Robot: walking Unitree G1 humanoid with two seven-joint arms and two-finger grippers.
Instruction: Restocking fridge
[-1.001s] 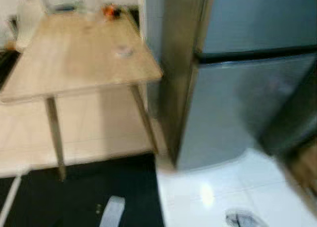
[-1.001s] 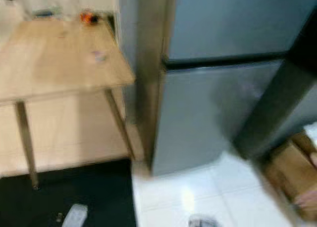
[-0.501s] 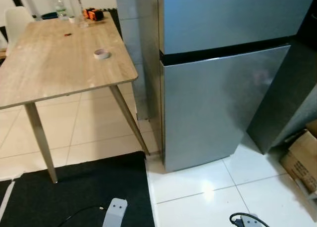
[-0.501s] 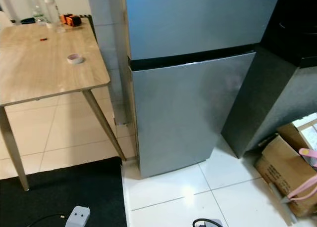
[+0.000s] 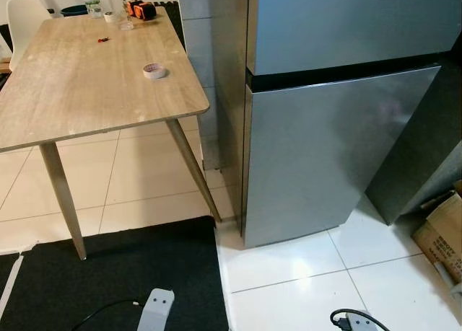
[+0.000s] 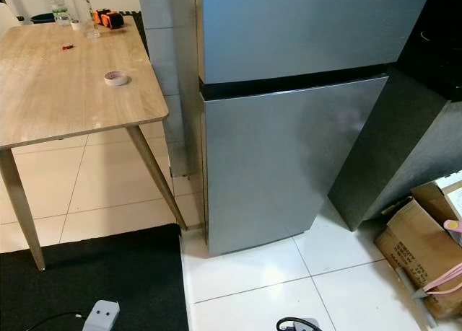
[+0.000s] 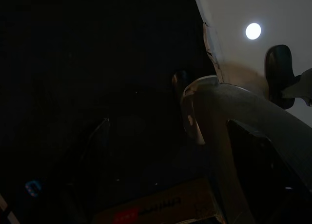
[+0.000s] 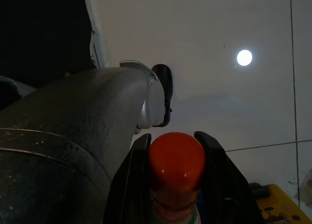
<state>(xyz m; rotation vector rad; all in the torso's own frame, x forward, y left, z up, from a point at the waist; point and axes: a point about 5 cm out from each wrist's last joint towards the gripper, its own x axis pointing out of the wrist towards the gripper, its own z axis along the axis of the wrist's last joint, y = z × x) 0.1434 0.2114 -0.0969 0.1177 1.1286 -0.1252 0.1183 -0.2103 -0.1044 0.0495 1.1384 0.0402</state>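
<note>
Right gripper [image 8: 176, 185] clenched on bottle [image 8: 176, 177], red cap pointing up, long axis across fingers; fridge [image 5: 325, 129] closed; left gripper unreadable

My head cam has swung a bit since half a sec ago: the fridge [image 5: 339, 129] and wooden table [image 5: 86, 78] sit slightly further right in frame now, w/ the tape roll [image 5: 154, 71] on the tabletop higher than before. A sec ago the whole pic was motion-blurred; it's sharp now. The cardboard box [image 6: 419, 255] by the fridge shows about the same in my left eye, so that's cam shift, not stuff moving.
</note>
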